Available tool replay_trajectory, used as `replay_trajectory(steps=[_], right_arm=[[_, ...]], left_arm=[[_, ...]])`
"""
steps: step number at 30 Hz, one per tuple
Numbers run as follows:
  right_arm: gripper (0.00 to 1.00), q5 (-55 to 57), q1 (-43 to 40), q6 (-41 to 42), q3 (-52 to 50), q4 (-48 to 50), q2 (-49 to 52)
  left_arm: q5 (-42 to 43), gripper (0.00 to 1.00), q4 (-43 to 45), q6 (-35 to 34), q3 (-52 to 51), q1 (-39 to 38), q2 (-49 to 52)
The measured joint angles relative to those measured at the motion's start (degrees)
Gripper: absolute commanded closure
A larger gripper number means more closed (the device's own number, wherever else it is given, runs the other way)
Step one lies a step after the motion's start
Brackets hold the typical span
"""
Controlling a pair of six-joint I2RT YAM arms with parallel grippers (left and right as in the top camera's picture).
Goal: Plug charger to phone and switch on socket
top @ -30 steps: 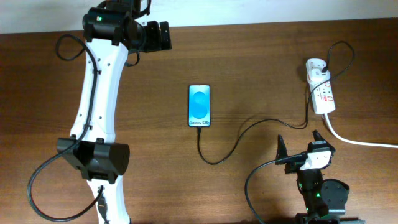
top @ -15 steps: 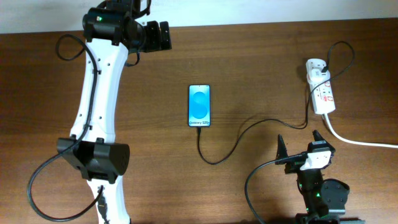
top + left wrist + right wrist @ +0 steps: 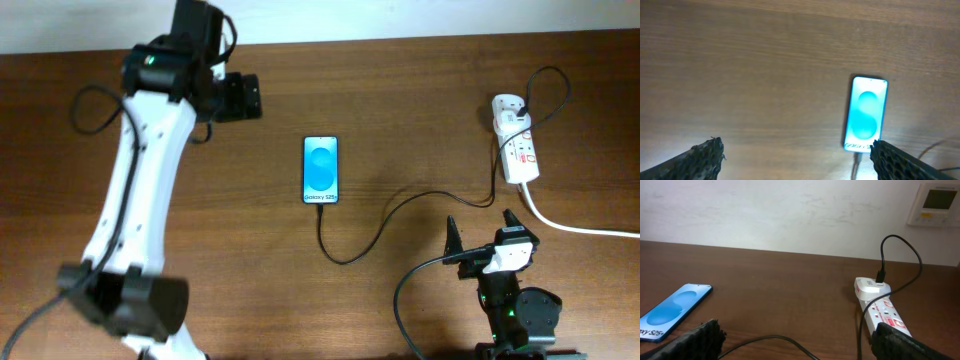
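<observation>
Overhead, phone [image 3: 321,170] flat mid-table, charger [image 3: 321,225] meeting its lower end and trailing right to socket [image 3: 518,152], left gripper [image 3: 250,97] and right gripper [image 3: 481,228] both spread, empty; left wrist alone close on that connector joint; right wrist alone low on socket's red-marked face, best pressed squarely from directly above.

"Galaxy S25+" at one end of the phone [image 3: 321,170] screen, red markings on the socket [image 3: 517,150] too small to read

Phone [image 3: 321,169] centre — socket [image 3: 517,150] far right
</observation>
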Motion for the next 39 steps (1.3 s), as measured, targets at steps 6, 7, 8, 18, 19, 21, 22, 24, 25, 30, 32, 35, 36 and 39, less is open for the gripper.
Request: replay_trajectory(steps=[6, 7, 8, 18, 19, 21, 22, 24, 25, 30, 32, 35, 36, 39], right_arm=[[0.02, 0.26, 0.00, 0.02, 0.02, -0.04, 0.04], [0.02, 0.28, 0.00, 0.02, 0.02, -0.02, 0.04], [0.02, 0.37, 0.00, 0.04, 0.02, -0.07, 0.04], [0.02, 0.42, 0.00, 0.02, 0.02, -0.07, -0.04], [0.02, 0.42, 0.00, 0.02, 0.02, -0.04, -0.07], [0.02, 0.42, 0.00, 0.02, 0.02, -0.04, -0.07], [0.02, 0.42, 0.00, 0.04, 0.02, -0.04, -0.07], [0.02, 0.42, 0.00, 0.02, 0.02, -0.04, -0.07], [0.01, 0.42, 0.00, 0.00, 0.02, -0.04, -0.07], [0.02, 0.42, 0.00, 0.02, 0.02, -0.04, -0.07], [0.02, 0.42, 0.00, 0.02, 0.02, -0.04, -0.07], [0.02, 0.42, 0.00, 0.02, 0.02, -0.04, -0.07], [0.02, 0.42, 0.00, 0.04, 0.02, -0.04, -0.07], [0.02, 0.42, 0.00, 0.02, 0.02, -0.04, -0.07]], left_arm=[[-6.95, 0.01, 14.86, 0.46, -27.43, 0.00, -23.82], [-7.28, 0.01, 18.14, 0.50, -33.48, 0.00, -27.61], [-7.56, 0.01, 19.63, 0.63, -39.54, 0.07, -31.78], [-11.06, 0.01, 21.44, 0.66, -62.88, 0.07, -62.95], [-11.15, 0.01, 21.42, 0.66, -63.91, 0.07, -65.16], [-11.19, 0.01, 21.88, 0.66, -68.43, 0.07, -72.54], [-11.21, 0.01, 22.56, 0.66, -69.00, 0.09, -73.46], [-11.37, 0.01, 24.65, 0.66, -73.16, 0.13, -74.77], [-11.54, 0.01, 27.26, 0.87, -75.43, 0.13, -74.95], [-11.61, 0.01, 38.86, 3.45, -86.60, 0.13, -83.80], [-11.61, 0.01, 41.38, 3.48, -91.49, 1.14, -89.42], [-11.52, 0.01, 43.80, 3.48, -93.81, 1.46, -92.39], [-11.50, 0.01, 44.33, 3.48, -93.94, 1.46, -92.43], [-10.86, 0.01, 46.99, 3.50, -95.32, 1.46, -92.74]])
